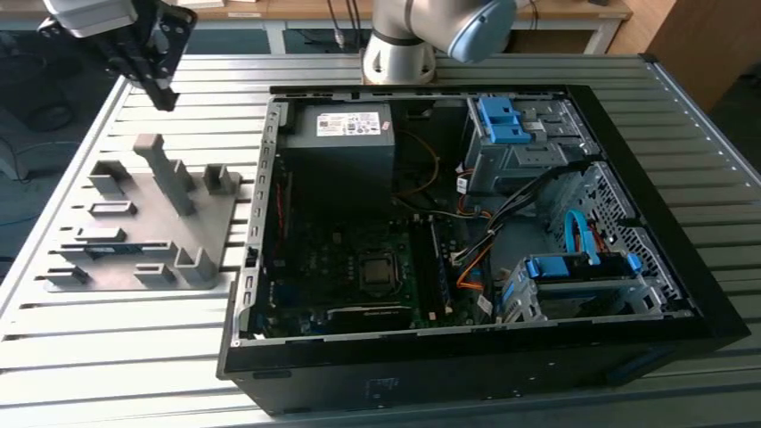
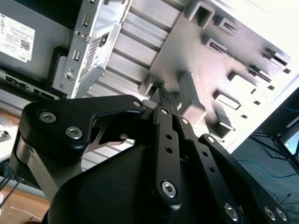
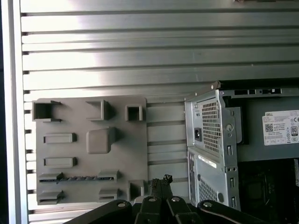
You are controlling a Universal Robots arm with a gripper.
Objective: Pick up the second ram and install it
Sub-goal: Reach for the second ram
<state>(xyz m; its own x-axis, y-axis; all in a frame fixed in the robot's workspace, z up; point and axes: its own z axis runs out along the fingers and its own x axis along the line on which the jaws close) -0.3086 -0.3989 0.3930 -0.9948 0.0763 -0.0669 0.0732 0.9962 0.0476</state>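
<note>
Where the gripper (image 1: 164,94) hangs: we see it raised above the holder block (image 1: 220,214), pointing down.
Jaws: we see them closed, empty.
Second ram (image 3: 77,178): resting in the holder block's slot.

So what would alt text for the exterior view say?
The end effector hovers near a grey holder block, where the second ram lies in a slot; an open computer case sits at the exterior view's right.

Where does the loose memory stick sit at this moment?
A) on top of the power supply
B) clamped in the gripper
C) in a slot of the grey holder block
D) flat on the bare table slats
C: the second ram lies in a slot of the grey holder block, and the gripper hangs apart from it, shut on nothing.
</note>
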